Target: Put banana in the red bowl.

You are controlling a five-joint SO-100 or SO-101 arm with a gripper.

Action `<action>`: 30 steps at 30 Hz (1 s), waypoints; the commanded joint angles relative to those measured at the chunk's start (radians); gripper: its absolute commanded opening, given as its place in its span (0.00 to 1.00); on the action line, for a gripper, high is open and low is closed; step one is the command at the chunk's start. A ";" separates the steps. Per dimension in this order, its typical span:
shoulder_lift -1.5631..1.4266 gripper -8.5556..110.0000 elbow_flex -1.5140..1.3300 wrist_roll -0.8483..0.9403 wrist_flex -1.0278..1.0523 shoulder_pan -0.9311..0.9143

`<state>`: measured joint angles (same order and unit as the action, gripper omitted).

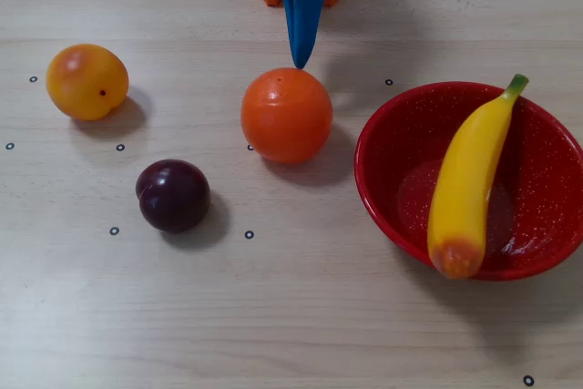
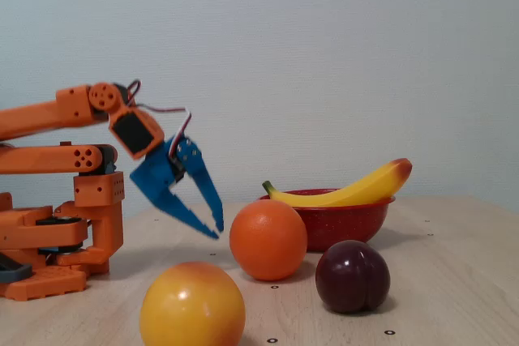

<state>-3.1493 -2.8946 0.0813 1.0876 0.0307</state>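
**Banana lies across the bowl, claw hangs empty near the base**

Overhead view: the banana [image 1: 469,184] rests in the red bowl [image 1: 387,179] at the right of the table, its long axis running from the green stem at the far rim down to the orange-tinted end, which pokes over the near rim. The claw [image 1: 301,56] points down the picture from the top edge, its tip just beside the far side of the orange [image 1: 286,115], and the banana lies well off to its right. From above the two fingers read as one blue wedge, so I cannot tell here whether they are parted. A yellow-orange fruit [image 1: 86,81] and a plum [image 1: 173,195] sit to the left, well apart from the bowl.

Fixed view: from the side, the claw [image 2: 217,231] hangs above the table with its fingers slightly spread and nothing between them (this is what the top-down camera hides). It is close to the orange [image 2: 268,240] but clear of it. The banana [image 2: 345,190] bridges the bowl [image 2: 345,220], both ends riding on the rim rather than settled inside. I judge the task essentially done; any further reach would go toward the bowl, past the orange.
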 commanded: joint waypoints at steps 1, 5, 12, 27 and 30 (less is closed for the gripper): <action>-0.043 0.07 0.002 -0.023 -0.074 -0.002; -0.094 0.07 -0.089 -0.025 -0.106 0.000; -0.167 0.07 -0.202 -0.017 -0.104 -0.017; -0.183 0.07 -0.195 -0.066 0.097 -0.021; -0.183 0.07 -0.190 -0.066 0.115 -0.023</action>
<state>-3.3149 -3.1063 0.0291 1.1934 0.0184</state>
